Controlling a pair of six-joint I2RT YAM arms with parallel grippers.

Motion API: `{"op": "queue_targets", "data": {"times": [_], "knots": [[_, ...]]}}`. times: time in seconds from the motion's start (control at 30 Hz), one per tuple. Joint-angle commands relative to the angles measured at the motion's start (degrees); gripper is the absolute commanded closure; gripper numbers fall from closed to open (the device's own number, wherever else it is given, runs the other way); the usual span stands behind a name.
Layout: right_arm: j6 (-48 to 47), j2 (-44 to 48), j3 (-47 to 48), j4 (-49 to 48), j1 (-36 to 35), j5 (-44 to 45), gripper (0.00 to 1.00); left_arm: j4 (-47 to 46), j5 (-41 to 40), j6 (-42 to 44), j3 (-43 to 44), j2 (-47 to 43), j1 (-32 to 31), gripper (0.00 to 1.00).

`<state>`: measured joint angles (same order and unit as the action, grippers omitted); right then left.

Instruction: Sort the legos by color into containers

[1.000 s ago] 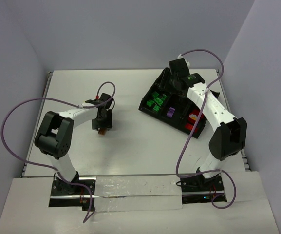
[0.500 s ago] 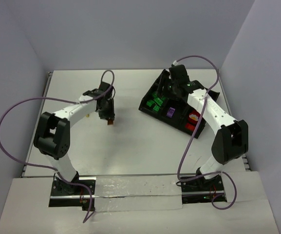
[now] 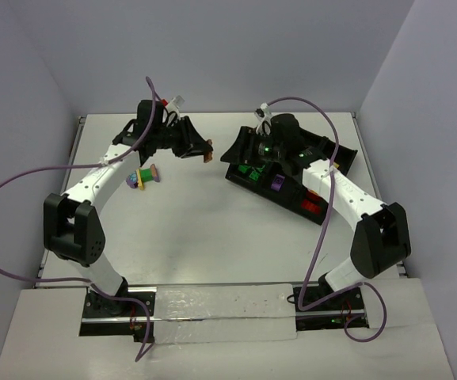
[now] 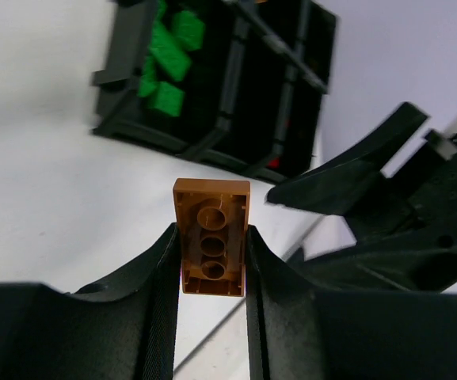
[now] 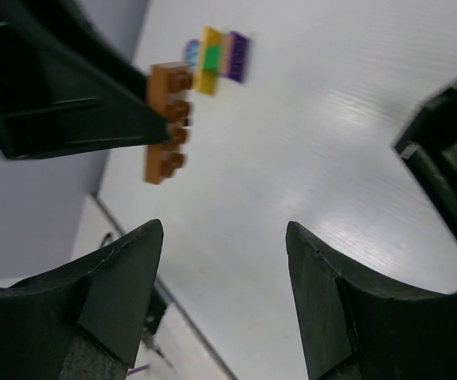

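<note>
A brown lego is clamped between the fingers of the left gripper, lifted above the far middle of the table. It hangs between a mixed-colour cluster toward the far-left corner and the black tray toward the far-right corner. The right gripper hangs by the tray's left end, jaws spread and empty.

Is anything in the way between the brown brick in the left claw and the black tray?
Partly, yes: the open right gripper hangs at the tray's left corner, facing the brown brick, roughly on the straight line between them. Nothing else visible stands there.
</note>
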<state>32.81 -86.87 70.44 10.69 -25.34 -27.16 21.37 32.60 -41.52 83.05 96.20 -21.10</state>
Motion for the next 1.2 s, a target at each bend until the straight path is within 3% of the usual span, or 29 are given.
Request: {"op": "queue_targets", "data": {"times": [0.0,0.1,0.43,0.7,1.17], "knots": [[5.3,-1.0,-1.4,-13.7,0.0,-14.0,0.28,-11.9,10.8,-5.8,-1.3,-0.9,2.1,1.0],[8.2,-1.2,-2.3,-17.3,0.0,-17.6,0.27,-18.4,14.9,-9.2,-4.0,-2.1,3.3,1.0],[16.4,-6.2,0.2,-26.4,0.0,-23.6,0.25,-26.6,19.9,-14.7,-5.3,-3.3,4.1,1.0],[20.4,-8.2,0.2,-32.8,0.0,-24.6,0.26,-27.4,21.9,-14.8,-6.8,-5.3,4.2,1.0],[32.8,-12.9,1.5,-48.3,-0.1,-29.4,0.36,-31.2,23.2,-17.3,-10.3,-6.9,4.9,1.0]]}}
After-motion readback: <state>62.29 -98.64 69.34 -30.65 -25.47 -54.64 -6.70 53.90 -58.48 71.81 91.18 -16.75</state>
